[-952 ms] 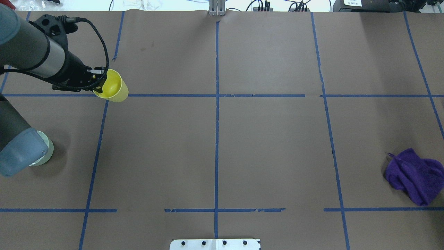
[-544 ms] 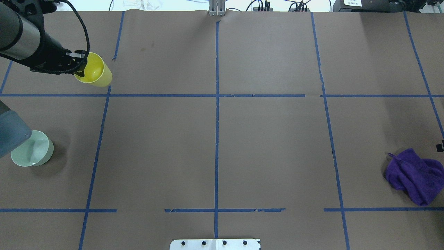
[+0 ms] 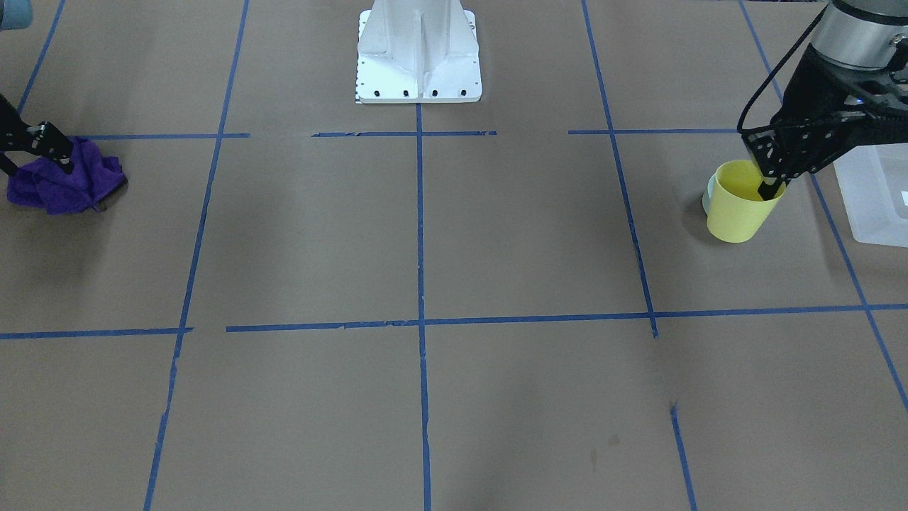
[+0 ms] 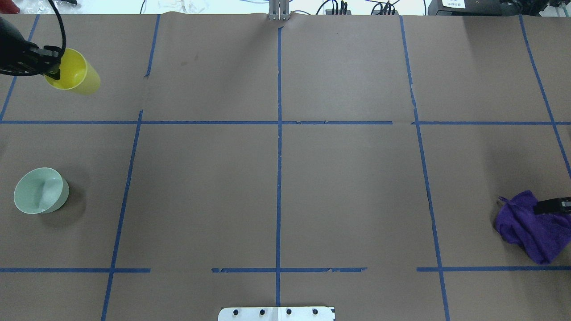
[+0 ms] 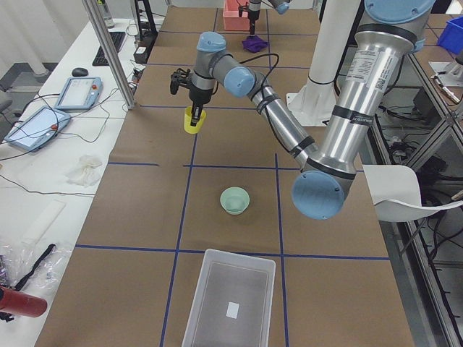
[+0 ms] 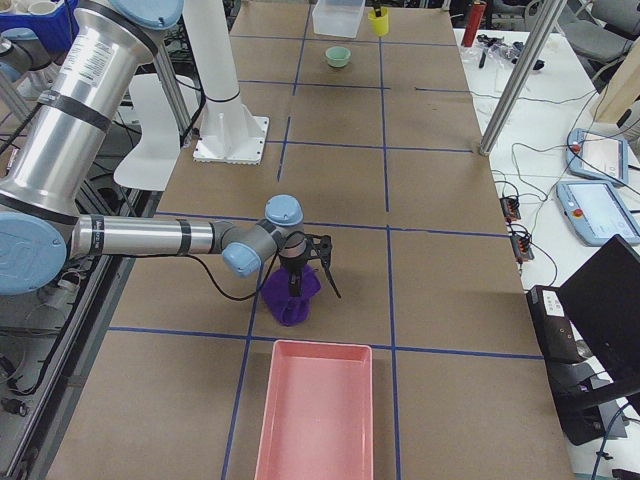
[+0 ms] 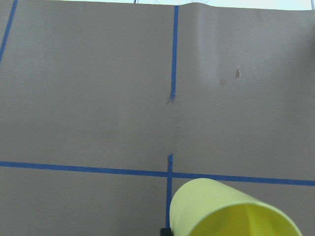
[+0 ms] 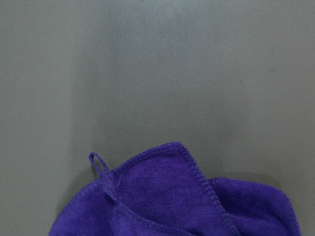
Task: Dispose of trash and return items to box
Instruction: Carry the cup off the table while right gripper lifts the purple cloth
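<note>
My left gripper (image 3: 766, 186) is shut on the rim of the yellow cup (image 3: 738, 209) and holds it above the table at the far left (image 4: 82, 80); the cup fills the bottom of the left wrist view (image 7: 231, 211). The mint-green bowl (image 4: 38, 196) stands upright on the table nearer the robot. The translucent box (image 5: 230, 303) stands past the bowl at the table's left end and is empty. My right gripper (image 3: 35, 167) is open over a purple cloth (image 4: 531, 232), both fingers above it.
A pink tray (image 6: 315, 410) stands at the table's right end beyond the cloth. The white robot base (image 3: 418, 57) is at the near middle edge. Blue tape lines grid the brown table. A metal post (image 5: 108, 50) stands at the far edge.
My left gripper has carried the yellow cup left and away from the robot, and the arm no longer covers the bowl. My right gripper has come in over the purple cloth.
</note>
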